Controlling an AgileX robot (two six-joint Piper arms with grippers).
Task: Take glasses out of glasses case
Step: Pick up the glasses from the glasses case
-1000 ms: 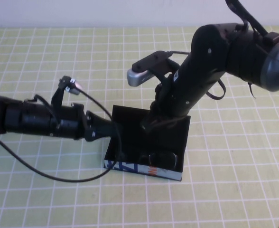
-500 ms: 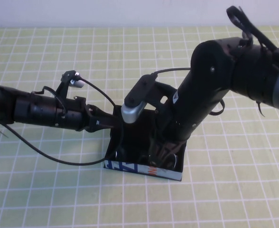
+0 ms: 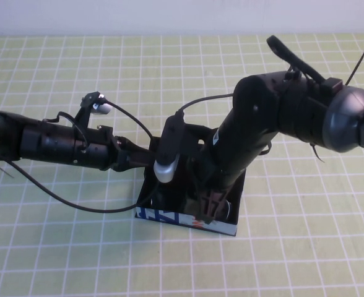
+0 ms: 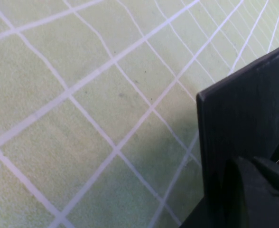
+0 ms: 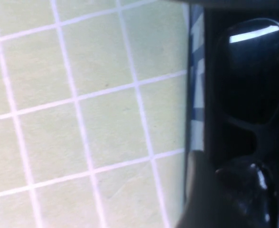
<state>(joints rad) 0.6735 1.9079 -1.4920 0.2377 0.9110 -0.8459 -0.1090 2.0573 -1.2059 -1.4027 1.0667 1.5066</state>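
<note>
Green grid mat (image 3: 58,235) under everything. Glasses case (image 3: 169,218) open mid-mat, white printed front facing me. Glasses (image 5: 253,80) inside case, by front wall. My right gripper (image 3: 208,209) down in case, right at glasses; jaws open. My left gripper (image 3: 152,159) at case's left rear edge, against lid; jaw state can't tell.

Left claw (image 3: 146,162) level; right claw (image 3: 210,207) angled downward.
</note>
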